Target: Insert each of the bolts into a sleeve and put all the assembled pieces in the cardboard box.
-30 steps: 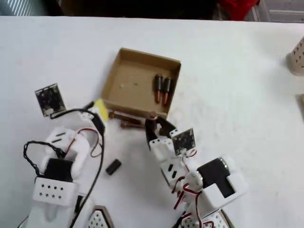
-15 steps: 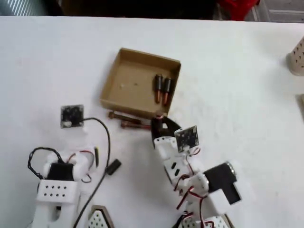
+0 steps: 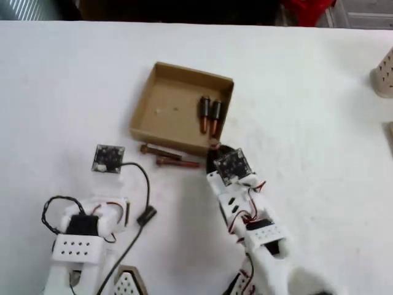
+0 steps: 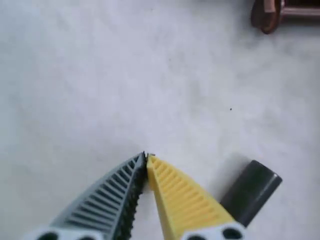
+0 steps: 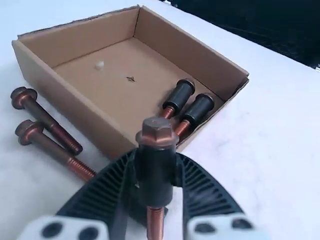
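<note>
Right hand (image 5: pixel 155 161) first: it's clenched on a copper-coloured hex-head bolt (image 5: pixel 156 131) already seated in a black cylindrical sleeve (image 5: pixel 155 170). The head stands up above my fingers and the threaded end pokes out below. So that's one assembled piece in my grasp, raised off the white surface (image 4: pixel 100 75).

Just ahead of this hand is the near wall of the open brown cardboard box (image 5: pixel 70 95). I'm close to its near corner but not over the opening yet, so this piece isn't delivered. Out to the left of the hand, just beside that wall on the outside, lie two bare copper bolts (image 5: pixel 45 120) (image 5: pixel 52 150), side by side, no sleeves on them. Farther ahead, inside the box against its far right wall, two finished pieces (image 5: pixel 177 97) (image 5: pixel 195 112) lie next to each other.

Now my left hand (image 4: pixel 146 160): clenched on nothing, tips together, low over the surface. Right beside it lies a loose black sleeve (image 4: pixel 250 192), not touching my fingers. Well beyond the tips I catch the head of one of the bare bolts (image 4: pixel 265 15).

The score as I read it: two in the box, a third in hand and about ready to drop in, two bolts waiting. I count one spare sleeve for them.
</note>
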